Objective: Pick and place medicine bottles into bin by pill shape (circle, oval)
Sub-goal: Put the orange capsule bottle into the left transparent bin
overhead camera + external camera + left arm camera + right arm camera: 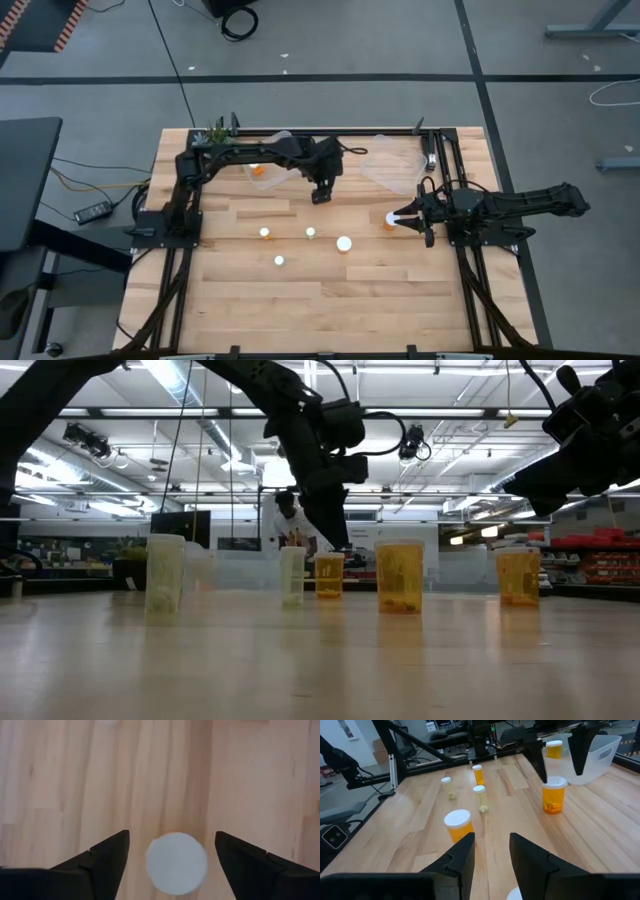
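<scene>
An unlabelled medicine bottle stands below open left fingers (107, 857); right fingers (462, 852) open.

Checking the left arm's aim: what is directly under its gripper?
Under the open left gripper stands one medicine bottle; only its white cap shows. The body and pills are hidden by the cap.

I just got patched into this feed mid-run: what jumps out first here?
The left gripper hangs open directly over a white-capped bottle near the middle of the table. The right gripper sits well above the table at the right side, fingers parted, close by another white-capped bottle. Four more capped orange and clear bottles stand scattered across the wood, and two clear bins wait at the far edge.
</scene>
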Motion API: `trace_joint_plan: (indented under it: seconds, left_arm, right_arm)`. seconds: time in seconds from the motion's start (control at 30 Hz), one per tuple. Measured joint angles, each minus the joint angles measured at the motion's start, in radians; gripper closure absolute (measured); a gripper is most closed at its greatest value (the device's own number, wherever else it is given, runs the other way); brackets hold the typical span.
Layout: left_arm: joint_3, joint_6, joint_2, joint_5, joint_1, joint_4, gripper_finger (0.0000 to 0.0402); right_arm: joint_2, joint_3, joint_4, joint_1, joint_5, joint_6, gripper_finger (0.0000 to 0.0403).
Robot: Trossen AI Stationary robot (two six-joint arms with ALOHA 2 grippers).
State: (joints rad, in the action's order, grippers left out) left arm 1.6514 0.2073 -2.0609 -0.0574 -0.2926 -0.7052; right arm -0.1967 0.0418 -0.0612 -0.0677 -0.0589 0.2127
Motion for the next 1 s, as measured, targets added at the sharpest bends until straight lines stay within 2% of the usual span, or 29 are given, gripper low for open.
trace_joint_plan:
  seconds: [0.23, 0.4, 0.67, 1.0]
  left_arm:
    - [0.007, 0.015, -0.008, 0.000, 0.017, -0.006, 0.0030]
    - [0.007, 0.045, -0.014, 0.002, 0.017, -0.047, 0.0019]
    - [0.006, 0.067, -0.059, 0.034, 0.017, -0.047, 0.0058]
    - [0.007, 0.076, -0.092, 0.039, 0.014, -0.029, 0.0140]
  right_arm:
    - [0.000, 0.000, 0.000, 0.000, 0.000, 0.000, 0.0274]
    - [0.000, 0.000, 0.000, 0.000, 0.000, 0.000, 0.0274]
    - [0.000, 0.000, 0.000, 0.000, 0.000, 0.000, 0.0274]
    - [-0.016, 0.000, 0.001, 0.000, 0.000, 0.000, 0.0274]
